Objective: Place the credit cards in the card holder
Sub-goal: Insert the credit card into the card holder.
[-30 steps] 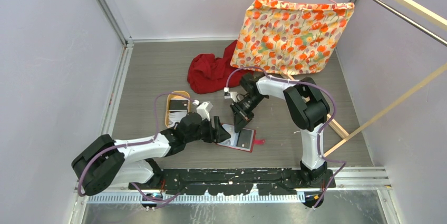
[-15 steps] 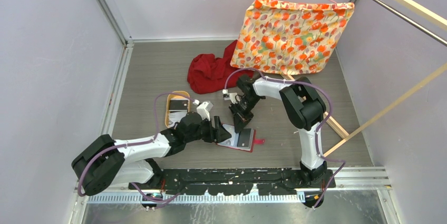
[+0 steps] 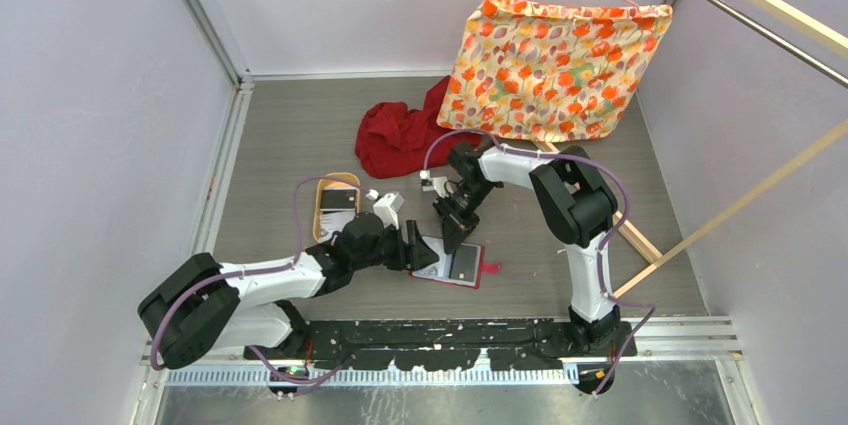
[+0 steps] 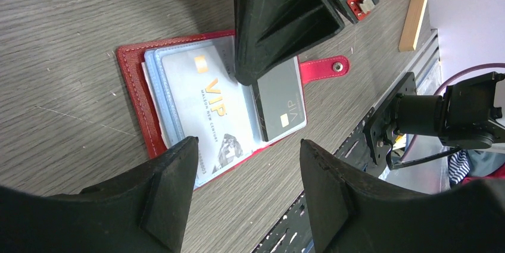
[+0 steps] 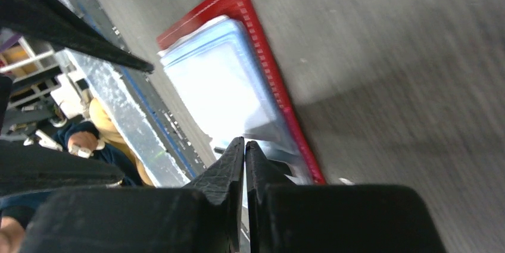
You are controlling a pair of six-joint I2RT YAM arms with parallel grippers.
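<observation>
From above, one card holder [image 3: 470, 267] lay open on the counter [image 3: 290, 125] between two hands, the left hand [image 3: 422, 251] at its left edge and the right hand [image 3: 452, 239] over its far edge. One tan tray [image 3: 318, 210] sat nearby. The left wrist view showed two cards inside the holder, a whitish card [image 4: 208, 107] and a grey card [image 4: 280, 107], with the left fingers spread apart above them. In the right wrist view, the right fingers were pressed together, gripping nothing.
</observation>
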